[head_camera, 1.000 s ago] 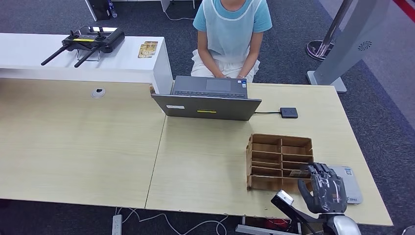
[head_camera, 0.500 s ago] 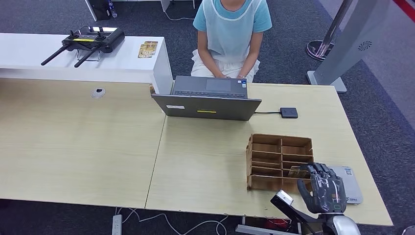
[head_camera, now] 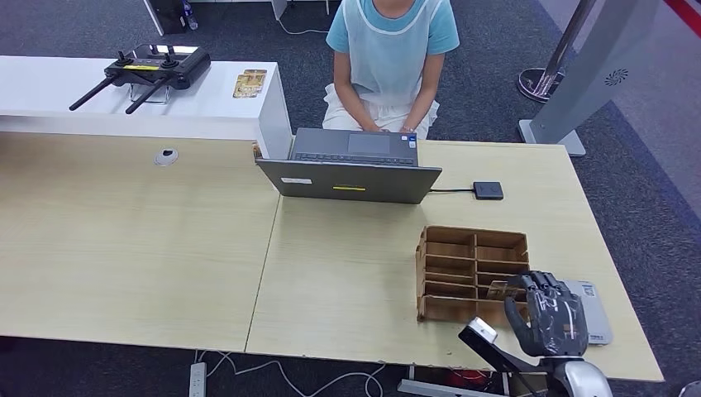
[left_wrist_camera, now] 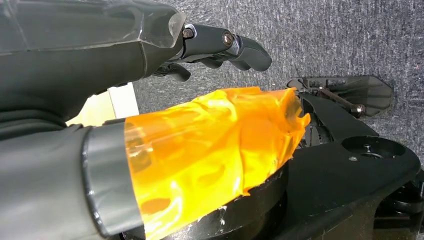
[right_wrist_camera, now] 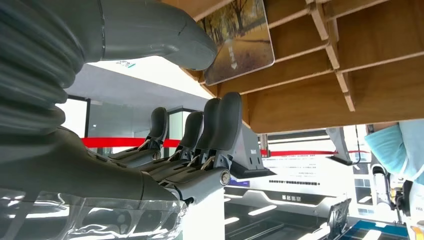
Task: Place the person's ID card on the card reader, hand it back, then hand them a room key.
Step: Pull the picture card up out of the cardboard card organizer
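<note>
Hand (head_camera: 550, 318) at key card (right_wrist_camera: 239, 39) — no legible writing

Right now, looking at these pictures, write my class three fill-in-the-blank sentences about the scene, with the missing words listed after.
1. The right hand is at the wooden organizer, touching a ____ printed with an autumn tree scene.
2. The person sits behind an open ____.
3. On the white counter rests a black ____ with two antennas.

Missing words: card; laptop; controller

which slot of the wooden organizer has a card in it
The slot on the organizer's right side, second from the near edge, beside the right hand; a card pokes out there, the others look empty.
</note>
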